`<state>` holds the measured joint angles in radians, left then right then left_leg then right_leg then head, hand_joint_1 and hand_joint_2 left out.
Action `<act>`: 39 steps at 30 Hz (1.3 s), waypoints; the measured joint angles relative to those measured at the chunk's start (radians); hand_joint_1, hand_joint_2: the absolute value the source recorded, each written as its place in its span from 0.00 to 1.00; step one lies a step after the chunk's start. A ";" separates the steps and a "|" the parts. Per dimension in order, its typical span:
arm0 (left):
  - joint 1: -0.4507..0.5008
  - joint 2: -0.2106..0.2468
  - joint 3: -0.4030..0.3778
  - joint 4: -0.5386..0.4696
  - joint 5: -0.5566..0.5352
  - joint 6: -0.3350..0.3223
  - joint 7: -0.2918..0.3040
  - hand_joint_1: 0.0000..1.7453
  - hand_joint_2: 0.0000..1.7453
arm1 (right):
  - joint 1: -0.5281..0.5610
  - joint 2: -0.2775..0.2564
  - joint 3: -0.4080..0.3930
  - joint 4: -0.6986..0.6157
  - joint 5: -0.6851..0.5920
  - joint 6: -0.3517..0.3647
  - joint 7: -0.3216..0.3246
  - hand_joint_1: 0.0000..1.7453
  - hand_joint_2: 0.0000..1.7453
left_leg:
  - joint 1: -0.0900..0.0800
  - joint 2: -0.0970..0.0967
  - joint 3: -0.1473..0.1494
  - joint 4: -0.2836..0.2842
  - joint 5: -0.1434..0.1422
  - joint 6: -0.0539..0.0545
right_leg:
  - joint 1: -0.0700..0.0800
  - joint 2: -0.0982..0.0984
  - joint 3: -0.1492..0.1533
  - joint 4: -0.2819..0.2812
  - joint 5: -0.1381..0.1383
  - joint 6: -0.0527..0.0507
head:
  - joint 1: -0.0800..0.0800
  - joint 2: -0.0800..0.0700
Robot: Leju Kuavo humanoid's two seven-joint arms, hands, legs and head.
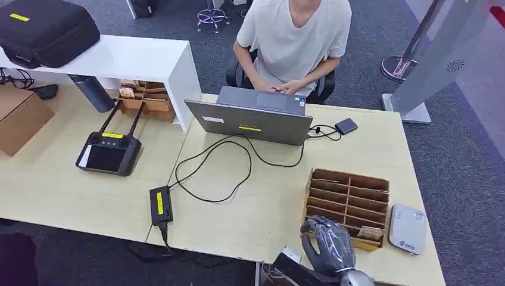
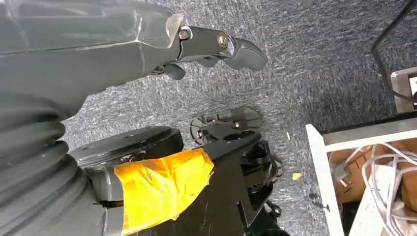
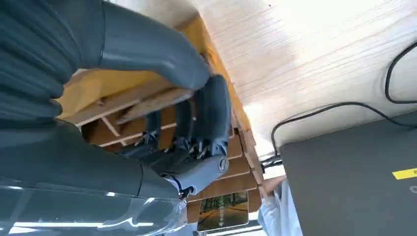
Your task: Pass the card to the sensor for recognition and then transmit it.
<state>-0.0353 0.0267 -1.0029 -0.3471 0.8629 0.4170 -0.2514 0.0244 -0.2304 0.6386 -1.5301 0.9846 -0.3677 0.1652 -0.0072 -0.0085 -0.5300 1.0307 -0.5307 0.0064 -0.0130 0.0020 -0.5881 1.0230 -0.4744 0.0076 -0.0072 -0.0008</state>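
Early stage: our right hand (image 1: 329,241) reaches at the cardboard rack (image 1: 348,199), fingers curled, grip on a card unclear. Reader (image 1: 407,228) untouched. Left hand (image 2: 216,46) hangs empty.

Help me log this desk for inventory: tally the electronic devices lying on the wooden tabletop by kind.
Laptop: 1
Remote controller with screen: 1
Black power adapter: 1
Small dark box on a cable: 1
Grey card sensor: 1
Total: 5

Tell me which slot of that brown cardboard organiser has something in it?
The row nearest the robot in the brown cardboard slotted organiser: a speckled brown card lies there, right of the right hand. Other rows look empty, except the farthest one, which has a card in its left slot.
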 joint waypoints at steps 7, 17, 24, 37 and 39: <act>0.002 0.001 0.000 0.000 -0.002 -0.001 -0.003 0.00 1.00 | 0.002 0.000 0.000 -0.002 -0.021 -0.002 -0.011 0.58 1.00 | 0.000 0.000 0.000 0.000 0.000 0.000 | 0.000 0.000 0.000 0.000 0.000 0.000 | 0.000 0.000; -0.001 0.002 0.000 -0.003 -0.002 0.004 -0.003 0.00 1.00 | 0.001 0.000 0.000 -0.013 -0.033 0.003 -0.011 0.55 1.00 | 0.000 0.000 0.000 0.000 0.000 0.000 | 0.000 0.000 0.000 0.000 0.000 0.000 | 0.000 0.000; 0.000 0.002 0.000 -0.003 -0.010 0.020 -0.008 0.00 1.00 | 0.003 0.000 0.000 -0.013 -0.041 0.004 -0.015 0.31 1.00 | 0.000 0.000 0.000 0.000 0.000 0.000 | 0.000 0.000 0.000 0.000 0.000 0.000 | 0.000 0.000; 0.000 0.003 0.002 -0.004 -0.018 0.032 -0.024 0.00 1.00 | 0.005 0.000 0.000 -0.013 -0.048 -0.002 -0.026 0.31 1.00 | 0.000 0.000 0.000 0.000 0.000 0.000 | 0.000 0.000 0.000 0.000 0.000 0.000 | 0.000 0.000; 0.000 0.002 0.002 -0.005 -0.018 0.032 -0.024 0.00 1.00 | 0.005 0.000 0.000 -0.013 -0.048 -0.001 -0.026 0.31 1.00 | 0.000 0.000 0.000 0.000 0.000 0.000 | 0.000 0.000 0.000 0.000 0.000 0.000 | 0.000 0.000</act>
<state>-0.0357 0.0290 -1.0006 -0.3517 0.8453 0.4486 -0.2750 0.0297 -0.2300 0.6382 -1.5431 0.9361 -0.3689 0.1392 -0.0072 -0.0084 -0.5300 1.0307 -0.5307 0.0064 -0.0130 0.0020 -0.5881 1.0231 -0.4744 0.0076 -0.0072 -0.0008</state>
